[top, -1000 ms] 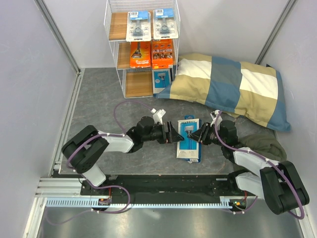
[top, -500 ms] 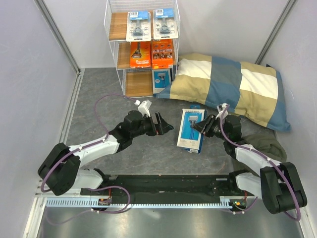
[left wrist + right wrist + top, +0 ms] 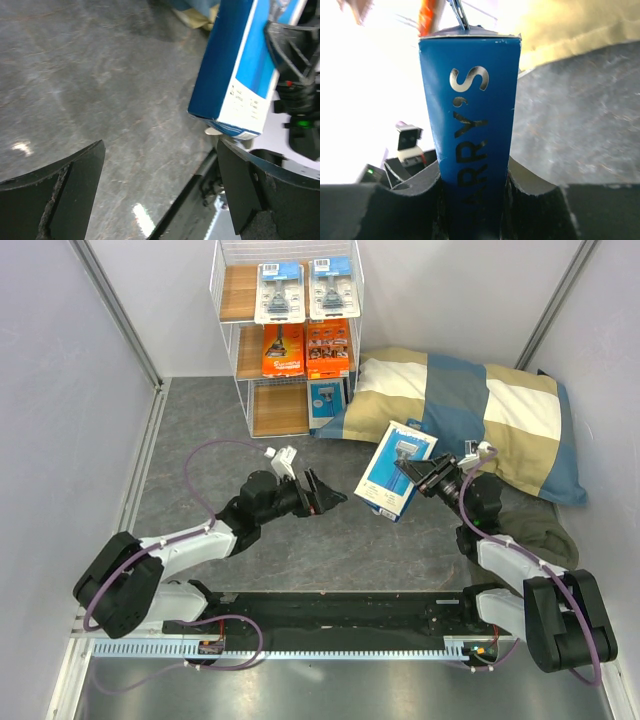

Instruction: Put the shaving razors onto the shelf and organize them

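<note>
Standing well beyond both grippers: white wire shelf [image 3: 285, 340], bearing five razor packs [image 3: 306, 322]. Being gripped at its edge by the closed right gripper [image 3: 412, 476]: blue Harry's razor box [image 3: 390, 475], tilting above the table [image 3: 200, 450]. Hovering beside it: left gripper [image 3: 325, 492], gaping wide, carrying nothing.

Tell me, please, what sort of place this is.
Probably a walled robot test cell staged like a shop: a white wire shelf stocked with razor packs, two robot arms mounted at the near edge, the right gripper holding a blue razor box.
</note>
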Controlling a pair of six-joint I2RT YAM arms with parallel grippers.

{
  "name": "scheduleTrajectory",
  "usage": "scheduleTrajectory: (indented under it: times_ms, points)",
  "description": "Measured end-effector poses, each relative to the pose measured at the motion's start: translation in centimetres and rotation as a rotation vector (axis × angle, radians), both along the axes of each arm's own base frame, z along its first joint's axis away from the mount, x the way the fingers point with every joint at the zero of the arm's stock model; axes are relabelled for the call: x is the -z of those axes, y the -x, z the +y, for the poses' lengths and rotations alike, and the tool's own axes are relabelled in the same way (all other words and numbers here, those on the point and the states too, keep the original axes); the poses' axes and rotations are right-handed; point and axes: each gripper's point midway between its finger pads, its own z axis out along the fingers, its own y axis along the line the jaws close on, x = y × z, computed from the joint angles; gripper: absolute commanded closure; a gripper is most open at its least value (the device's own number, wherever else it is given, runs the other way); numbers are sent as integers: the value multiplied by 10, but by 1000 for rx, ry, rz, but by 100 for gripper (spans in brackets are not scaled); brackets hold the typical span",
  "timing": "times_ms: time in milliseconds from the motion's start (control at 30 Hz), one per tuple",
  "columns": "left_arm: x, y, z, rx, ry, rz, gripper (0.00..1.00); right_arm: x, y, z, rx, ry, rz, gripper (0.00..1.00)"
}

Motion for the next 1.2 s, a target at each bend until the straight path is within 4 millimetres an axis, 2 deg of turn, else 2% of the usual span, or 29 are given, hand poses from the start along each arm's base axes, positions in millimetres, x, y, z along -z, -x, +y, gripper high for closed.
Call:
scheduleTrajectory:
  times_ms: [267,333,567,833,967,1100,1200]
  points:
    - [-43,2,-22,75,192,-79,5,-31,-4,-7,54,-129,-66,75]
    - [-47,4,-27,99,221,-86,6,-36,-5,-8,60,-151,-79,75]
    - [-54,15,-48,174,285,-75,9,-39,-7,-7,55,-188,-79,75]
    - [-76,17,-82,248,366,-92,15,-41,-6,-5,42,-200,-79,74]
    - [-73,19,-96,278,379,-66,30,-41,-6,-5,38,-205,-76,74]
    - [-67,19,-105,299,389,-32,56,-43,-5,-5,32,-210,-78,73]
    - [-66,19,-106,300,395,-17,69,-44,-4,-4,28,-215,-81,70]
